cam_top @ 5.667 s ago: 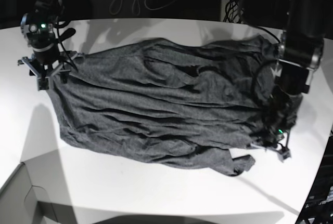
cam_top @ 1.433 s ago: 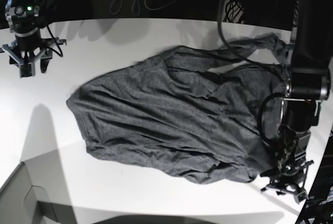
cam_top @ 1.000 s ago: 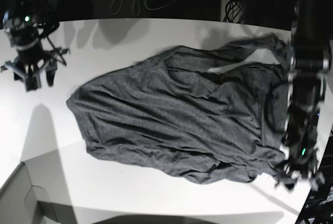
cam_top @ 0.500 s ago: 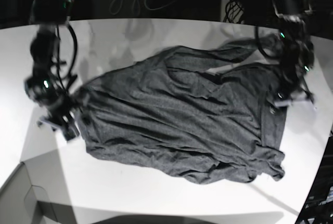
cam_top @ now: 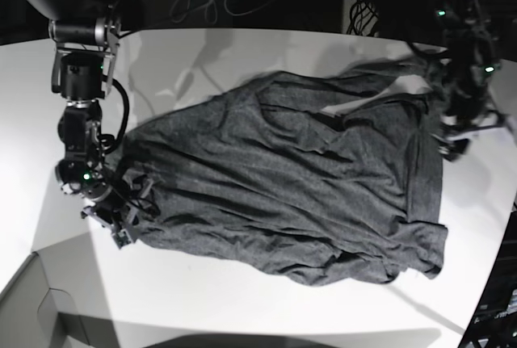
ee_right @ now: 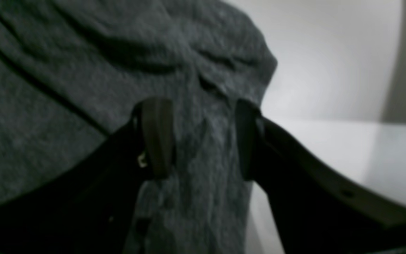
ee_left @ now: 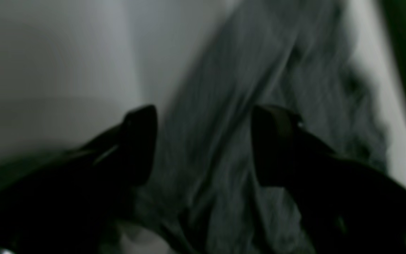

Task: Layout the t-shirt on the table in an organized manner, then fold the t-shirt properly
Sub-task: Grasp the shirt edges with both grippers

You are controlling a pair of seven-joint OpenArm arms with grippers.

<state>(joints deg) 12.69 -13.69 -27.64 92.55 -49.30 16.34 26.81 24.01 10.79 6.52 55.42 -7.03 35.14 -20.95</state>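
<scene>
White, smooth desk [cam_top: 242, 299] with a curved far edge fills most of the base view; dark background with cables and a red indicator light runs along the top of the frame. A grey box corner [cam_top: 32, 308] occupies the lower left.

A dark charcoal heather-grey knit t-shirt [cam_top: 283, 186] lies crumpled across the centre of the desk, extending from the left-centre to the right part of the frame. Its surface carries many diagonal wrinkles. One bunched sleeve or corner sits at the lower right; another strip of fabric trails toward the upper right.

The right end effector [cam_top: 121, 211] is at the left-centre of the base view, at the shirt's left edge. In the right wrist view, its two black fingers [ee_right: 153, 137] stand apart with a ridge of grey fabric [ee_right: 203, 148] lying between them; whether the pads press on the cloth cannot be determined. White desk surface [ee_right: 330, 88] fills the upper right of that view.

The left end effector [cam_top: 460, 134] is at the upper right of the base view, over the shirt's right edge. In the blurred left wrist view, its fingers [ee_left: 139, 141] are spread wide, with streaked grey fabric [ee_left: 224, 123] visible between and beyond them, and nothing clamped.
</scene>
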